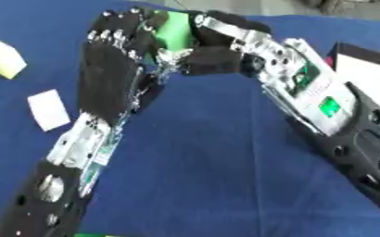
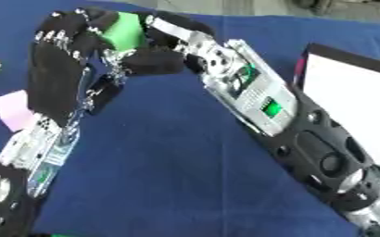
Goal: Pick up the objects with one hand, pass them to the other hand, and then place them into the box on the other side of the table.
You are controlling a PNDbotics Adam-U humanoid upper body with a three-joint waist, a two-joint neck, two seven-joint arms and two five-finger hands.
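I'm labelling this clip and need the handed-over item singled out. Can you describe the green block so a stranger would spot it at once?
On the blue table, look to the far middle, where the left hand and right hand meet. The green block sits squeezed between their fingers, held off the cloth. Unlike the yellow block and pale block lying loose at left, it is bright green and held.

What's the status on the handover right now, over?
Left robot hand and right robot hand both curled on the green block, mid-air over blue table. White box at right, partly blocked by the right arm.
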